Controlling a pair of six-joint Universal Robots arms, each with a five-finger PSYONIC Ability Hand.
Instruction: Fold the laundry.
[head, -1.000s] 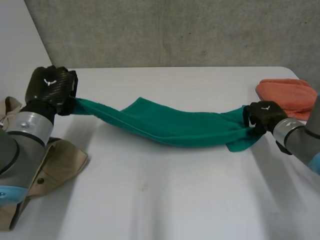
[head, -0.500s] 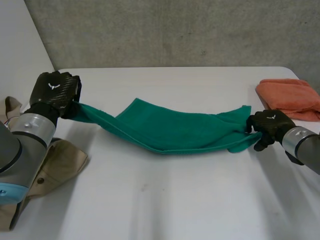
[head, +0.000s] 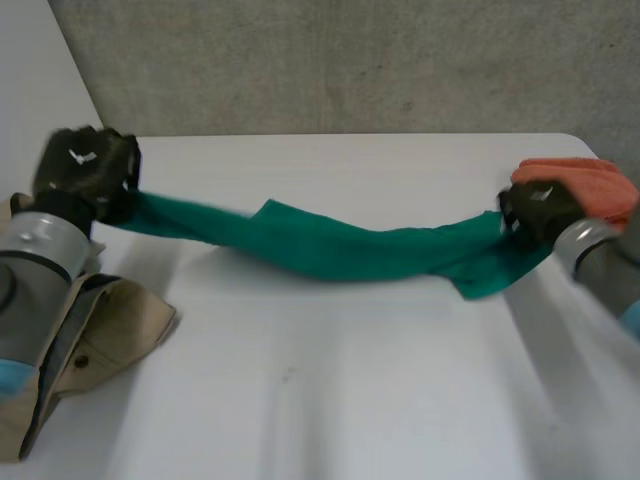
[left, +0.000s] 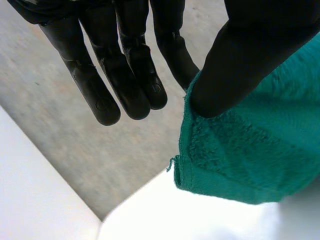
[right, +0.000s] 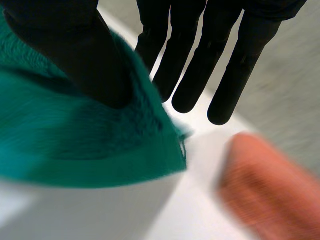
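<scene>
Green towel (head: 340, 250) strung across desk (head: 330, 400). Your left robot hand (head: 85, 170) and right robot hand (head: 540, 205) each thumb-pinch an end corner. Pinches look shallow: pull harder and a corner may slip. Right end near orange towel (head: 590, 185), could snag.

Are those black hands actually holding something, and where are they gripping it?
Yes, the green towel, which hangs between them above the table. The left hand pinches one end under its thumb, and the right hand pinches the opposite end.

Green towel (head: 340, 250), orange cloth (head: 590, 185), beige garment (head: 110, 330)
</scene>
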